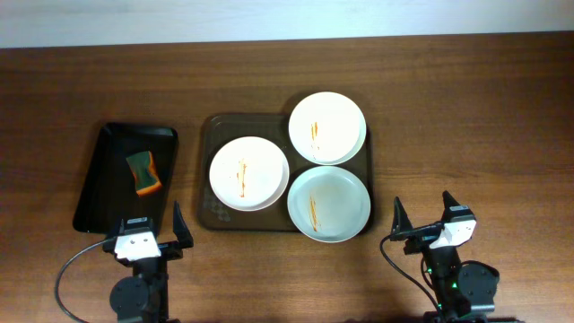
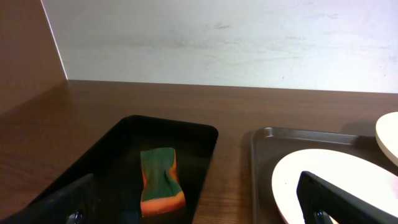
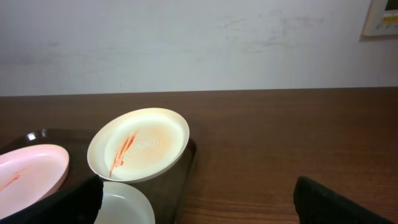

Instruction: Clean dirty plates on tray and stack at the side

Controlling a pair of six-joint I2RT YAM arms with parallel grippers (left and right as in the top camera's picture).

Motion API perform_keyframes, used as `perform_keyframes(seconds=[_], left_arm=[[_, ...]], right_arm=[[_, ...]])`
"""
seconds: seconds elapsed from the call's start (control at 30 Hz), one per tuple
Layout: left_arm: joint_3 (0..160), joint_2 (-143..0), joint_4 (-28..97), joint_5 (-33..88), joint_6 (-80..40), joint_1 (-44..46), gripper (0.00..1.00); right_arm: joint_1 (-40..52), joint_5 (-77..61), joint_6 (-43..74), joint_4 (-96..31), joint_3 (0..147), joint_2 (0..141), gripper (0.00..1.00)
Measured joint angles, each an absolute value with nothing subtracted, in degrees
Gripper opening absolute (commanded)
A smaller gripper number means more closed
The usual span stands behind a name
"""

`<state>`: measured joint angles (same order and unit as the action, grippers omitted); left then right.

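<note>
Task start. My left gripper (image 1: 148, 222) and right gripper (image 1: 421, 211) were wide open, empty, at 6 o'clock edge of table (image 1: 502, 108). Three plates (image 1: 249, 173) lay on tray (image 1: 207, 215) at 9, 1, 5 o'clock, all sauce-streaked. Idle sponge (image 1: 143, 172) in black tray (image 1: 94, 193), 9 o'clock of tray. None wiped or stacked.

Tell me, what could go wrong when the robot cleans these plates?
1. The far plate sits tilted on the crowded tray and seems to lean on the near plate, so lifting one may knock another.
2. The near plate hangs over the rim and might slip off.
3. The sponge could smear the sauce instead of clearing it.
</note>
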<state>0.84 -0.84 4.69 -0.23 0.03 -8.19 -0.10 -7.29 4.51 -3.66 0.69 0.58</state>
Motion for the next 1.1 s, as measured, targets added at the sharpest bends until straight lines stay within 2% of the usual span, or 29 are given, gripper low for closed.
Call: perform_keyframes(seconds=[0.6,0.7,0.8,0.97,1.1], left_arm=[[0.84,-0.84,4.69,-0.67,0.03,-8.19,0.99],[0.84,-0.84,4.21,1.91,0.03,-8.19,1.0],[1.83,-0.84,4.01,5.06,0.05,-8.19,1.0],[12.84,-6.39,7.2,6.68,0.05,-8.19,0.99],[25.45,-18.72,10.26,8.88,0.08,-8.16,0.99]], right_arm=[[-0.1,-6.22,4.51,-2.96,0.67,0.58,0.98],[-0.1,-9.06,4.51,3.49,0.6,0.69,0.98],[-0.1,-12.29,4.54,3.95,1.3,0.69,0.98],[-0.1,-17.32,4.54,-2.09,15.75,4.86,0.98],[-0.01,-23.99,4.51,-7.11,29.67,20.12,0.98]])
